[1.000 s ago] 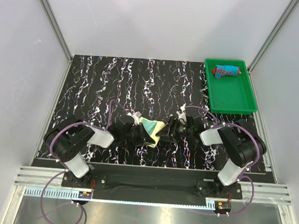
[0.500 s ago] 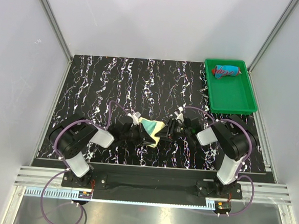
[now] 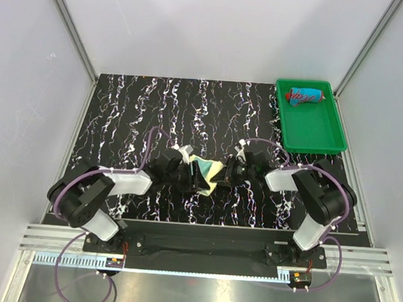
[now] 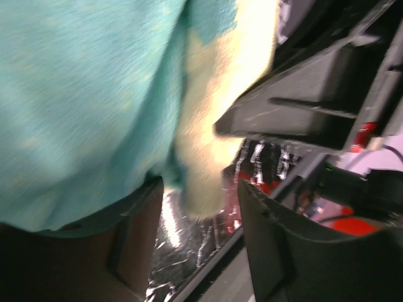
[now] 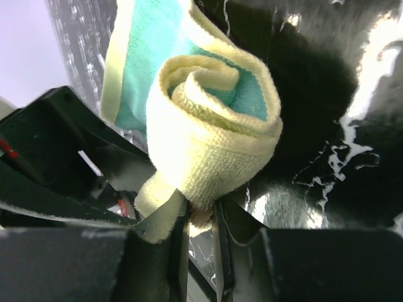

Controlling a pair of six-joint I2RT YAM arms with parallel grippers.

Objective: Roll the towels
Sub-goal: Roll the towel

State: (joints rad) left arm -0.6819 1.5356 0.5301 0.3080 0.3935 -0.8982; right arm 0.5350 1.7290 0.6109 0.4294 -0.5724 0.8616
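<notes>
Since previous frame: my left elbow swung out to left, forearm reaching further toward centre; right arm barely moved. 
Now my left tool (image 4: 200, 185) spread, yellow edge of yellow-teal towel (image 5: 214, 126) between the fingers. 
My right tool (image 5: 200, 217) pinching lower edge of rolled end. 
Towel front-centre on surface (image 3: 135, 112), well apart from edges. 
Rolled red towel (image 3: 306, 96) in green tray (image 3: 320, 135), far right corner.

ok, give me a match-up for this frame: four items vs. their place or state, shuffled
1 red towel
2 yellow towel
3 green tray
4 right gripper

a far right corner of the table
b shut on the yellow towel
c partly rolled, mid-table
d rolled, inside the tray

Pairs: 1-d, 2-c, 3-a, 4-b
</notes>
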